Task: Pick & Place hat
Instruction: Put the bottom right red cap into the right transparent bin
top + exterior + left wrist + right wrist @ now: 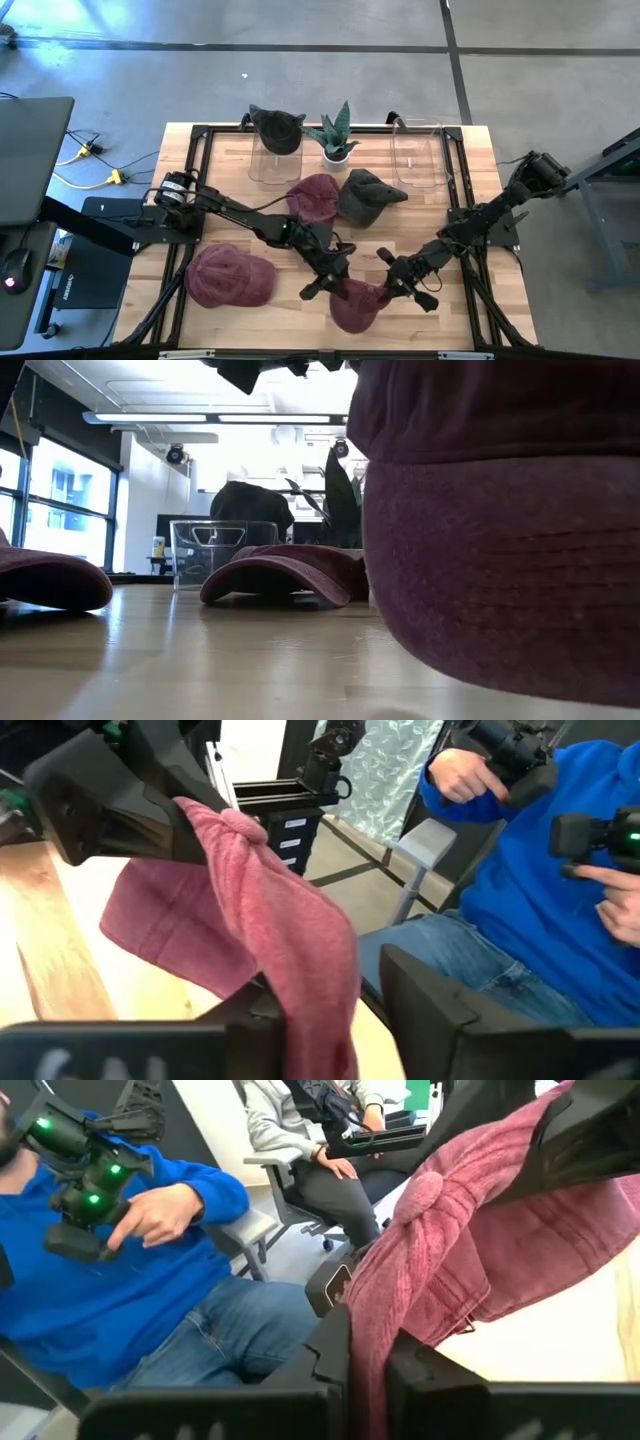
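Observation:
A maroon hat (358,305) sits near the table's near edge, between my two grippers. It fills the right of the low view (500,540). My left gripper (322,287) reaches in from the left and is partly open around the hat's cloth. My right gripper (398,275) comes from the right and is shut on it. In the left wrist view the hat (250,910) stretches from my left gripper (315,1020) to the other arm's fingers. My left gripper has a bunched fold of the hat's cloth (320,990) between its two parted fingers, on the hat's left side. The cloth runs away from the fingers toward the other gripper, drawn into a ridge. My right gripper pinches a gathered fold of the hat's cloth (372,1320) between its two fingers, on the hat's right side. The cloth bunches into a knot-like lump (425,1195) beyond the fingers. Whether the hat's underside touches the table, I cannot tell.
A second maroon hat (230,277) lies on the table's left, a third (313,195) and a dark grey hat (368,195) in the middle. At the far edge a black hat (275,125) tops a clear container, beside a potted plant (338,137) and another clear container (418,152). A seated person in blue (540,880) is at the table's near side.

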Motion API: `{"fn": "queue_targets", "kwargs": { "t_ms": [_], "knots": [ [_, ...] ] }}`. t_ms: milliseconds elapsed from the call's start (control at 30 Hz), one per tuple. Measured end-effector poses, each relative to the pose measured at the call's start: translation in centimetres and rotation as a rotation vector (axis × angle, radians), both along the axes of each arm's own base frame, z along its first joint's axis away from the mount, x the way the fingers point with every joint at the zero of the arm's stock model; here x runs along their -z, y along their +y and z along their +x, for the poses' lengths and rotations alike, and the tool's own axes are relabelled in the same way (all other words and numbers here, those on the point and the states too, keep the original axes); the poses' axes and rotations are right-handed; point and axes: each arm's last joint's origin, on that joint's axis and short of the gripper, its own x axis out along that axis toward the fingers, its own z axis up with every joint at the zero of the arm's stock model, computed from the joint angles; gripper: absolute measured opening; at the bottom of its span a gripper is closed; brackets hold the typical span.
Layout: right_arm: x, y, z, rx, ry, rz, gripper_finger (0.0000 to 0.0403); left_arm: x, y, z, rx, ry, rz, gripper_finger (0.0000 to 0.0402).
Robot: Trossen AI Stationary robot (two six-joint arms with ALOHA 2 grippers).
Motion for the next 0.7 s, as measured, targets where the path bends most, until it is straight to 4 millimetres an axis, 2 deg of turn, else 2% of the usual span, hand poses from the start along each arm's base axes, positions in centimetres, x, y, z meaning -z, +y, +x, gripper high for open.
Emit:
{"fn": "queue_targets", "kwargs": {
  "t_ms": [133,233,300,433,700],
  "knots": [
    [0.0,0.0,0.0,-0.001,-0.001,-0.001,0.0008,0.1,0.0,0.1,0.001,-0.010,-0.004,0.0162],
    [0.0,0.0,0.0,0.005,-0.002,-0.003,0.0010,1.4,-0.2,0.8,-0.023,-0.011,-0.017,0.0177],
    [0.0,0.0,0.0,0.004,-0.004,-0.005,0.0005,2.3,-0.3,1.1,-0.013,0.011,-0.034,0.0180],
    [0.0,0.0,0.0,0.002,0.000,-0.001,0.0008,2.7,-0.3,1.2,0.085,0.023,-0.070,0.0181],
    [0.0,0.2,-0.2,-0.075,0.014,0.019,0.0004,2.3,-0.6,0.8,0.260,0.008,-0.117,0.0182]
  ]
}}
